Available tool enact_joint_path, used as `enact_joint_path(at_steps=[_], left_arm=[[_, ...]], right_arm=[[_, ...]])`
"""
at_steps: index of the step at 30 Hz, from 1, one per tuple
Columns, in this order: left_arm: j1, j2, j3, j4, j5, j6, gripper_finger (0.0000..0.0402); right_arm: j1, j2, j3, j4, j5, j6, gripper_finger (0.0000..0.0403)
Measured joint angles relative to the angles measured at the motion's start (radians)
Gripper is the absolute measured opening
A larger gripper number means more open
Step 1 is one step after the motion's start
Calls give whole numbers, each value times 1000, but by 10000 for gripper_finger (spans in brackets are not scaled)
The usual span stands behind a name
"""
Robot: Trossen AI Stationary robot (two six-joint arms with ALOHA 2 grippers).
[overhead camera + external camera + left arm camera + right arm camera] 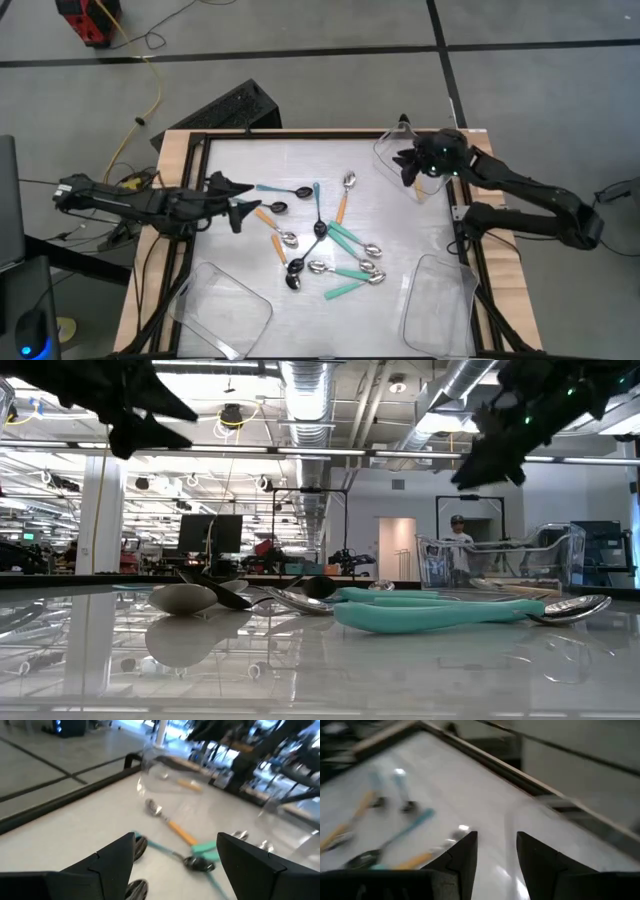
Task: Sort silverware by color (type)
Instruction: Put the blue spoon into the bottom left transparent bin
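A white table (250, 150) framed in wood stands on a grey floor, with an open workshop hall beyond it and a person (458, 538) standing far back by a doorway.

On the left, the left gripper (238, 199) hovers well above the table near its left edge, jaws spread wide and empty, pointing toward the spoons. Just beside its tips lie a blue spoon (283, 190) with a black bowl and, below it, another black bowl (277, 208). An orange spoon (274, 228) lies just beyond them.

In the middle of the table the spoons (325, 245) lie scattered in a loose heap: orange handles, thin blue handles with black bowls and wide teal handles with silver bowls, several crossing one another. A clear tray (222, 308) sits at the near left corner, empty.

To the right, another clear tray (440, 305) sits at the near right corner. The right gripper (412, 167) hangs over a third clear tray (392, 150) at the far right corner, jaws parted a narrow way with nothing between them. An orange spoon (190, 784) lies in that tray.
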Motion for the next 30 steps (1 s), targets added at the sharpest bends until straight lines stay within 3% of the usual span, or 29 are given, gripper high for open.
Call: enact_joint_path(at_steps=[8,17,30], left_arm=[[77,96,0,-1,220,165,265],[166,223,0,-37,210,283,265],[334,402,0,-59,348,459,265]], right_arm=[[136,-51,15,-4,0,-14,162],[213,-50,15,-5,4,-14,162],[224,-50,15,-5,8,-13,162]])
